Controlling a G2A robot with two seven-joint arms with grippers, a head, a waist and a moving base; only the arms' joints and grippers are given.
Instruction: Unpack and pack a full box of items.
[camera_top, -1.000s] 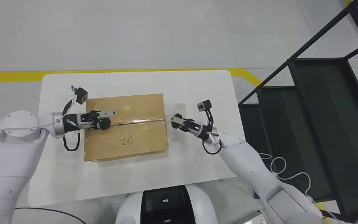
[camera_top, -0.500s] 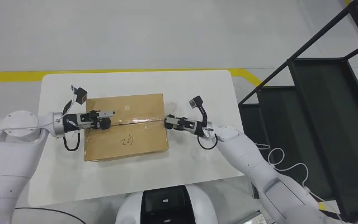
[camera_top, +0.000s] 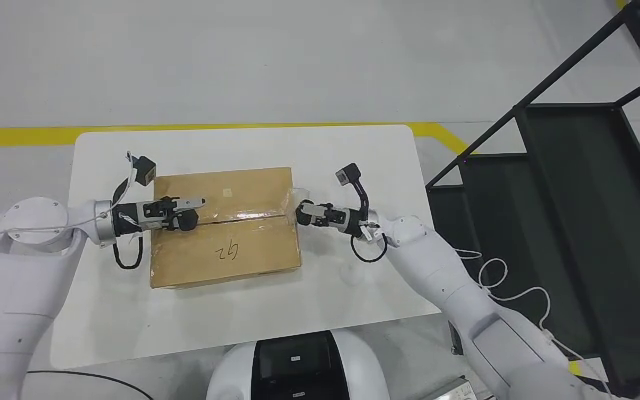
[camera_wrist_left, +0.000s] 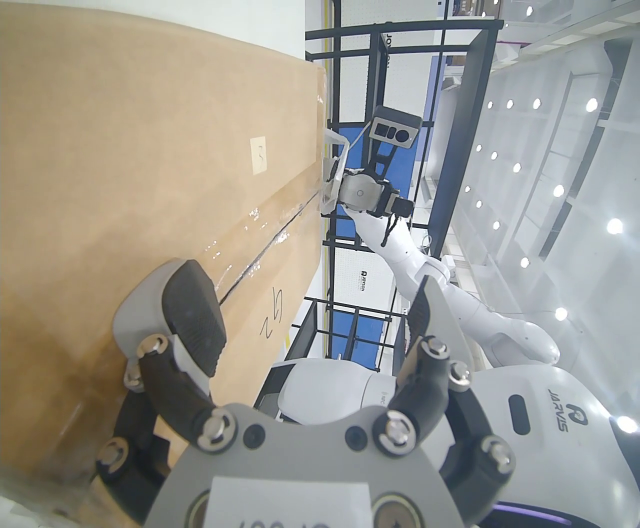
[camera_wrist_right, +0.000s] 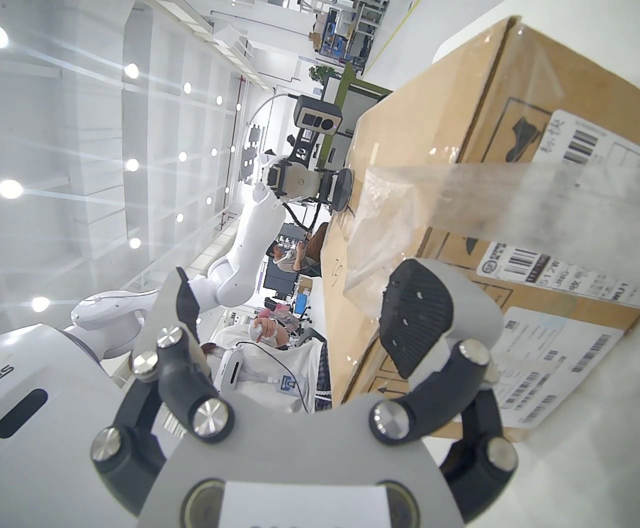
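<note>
the box (camera_top: 225, 228) sits shut on the table (camera_top: 350, 160), between the two grippers. the left gripper (camera_wrist_left: 310, 320) lies low over its top, jaws spread wide, one pad (camera_wrist_left: 192, 310) beside the taped seam. the right gripper (camera_wrist_right: 300, 310), jaws also spread and holding nothing, is at the box's opposite end, with a loose flap of clear tape (camera_wrist_right: 390, 215) just ahead of it.

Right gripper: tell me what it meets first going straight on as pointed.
Probably the loose clear tape flap at the end of the box, just ahead of the right gripper, jaws open; depth is unclear.
</note>
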